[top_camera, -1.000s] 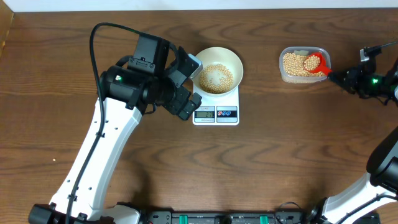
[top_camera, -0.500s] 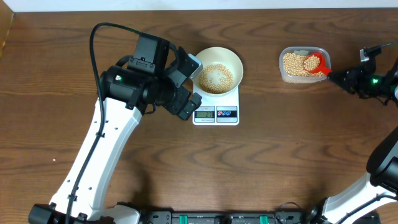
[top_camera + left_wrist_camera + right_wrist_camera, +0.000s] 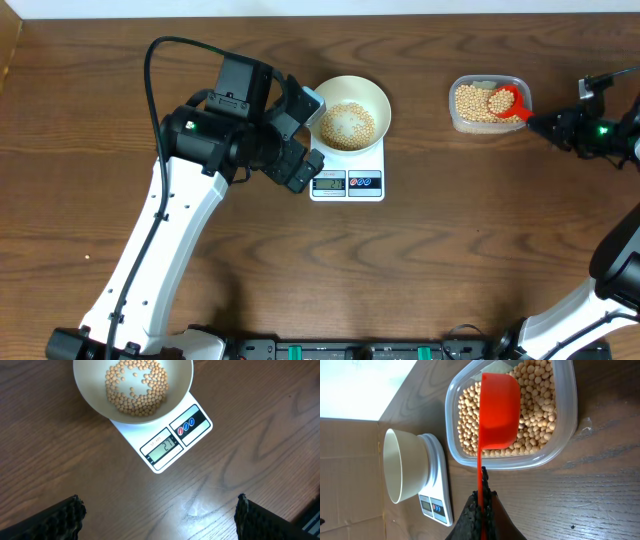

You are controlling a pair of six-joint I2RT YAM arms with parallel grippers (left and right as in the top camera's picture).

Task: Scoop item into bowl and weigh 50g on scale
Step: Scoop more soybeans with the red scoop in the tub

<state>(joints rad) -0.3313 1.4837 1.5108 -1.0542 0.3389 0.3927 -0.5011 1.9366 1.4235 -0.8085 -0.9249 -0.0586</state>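
Observation:
The white bowl (image 3: 349, 102) stands on the white scale (image 3: 347, 183) and holds a layer of tan beans (image 3: 346, 125). In the left wrist view the bowl (image 3: 100, 404), beans (image 3: 136, 387) and scale display (image 3: 162, 450) show below. My left gripper (image 3: 159, 517) is open and empty, hovering left of the scale. My right gripper (image 3: 482, 496) is shut on the handle of a red scoop (image 3: 498, 410), whose cup (image 3: 503, 100) rests over the beans (image 3: 535, 415) in the clear tub (image 3: 489, 104).
The clear plastic tub (image 3: 567, 415) sits at the back right of the brown wooden table. A cardboard edge (image 3: 8, 50) shows at the far left.

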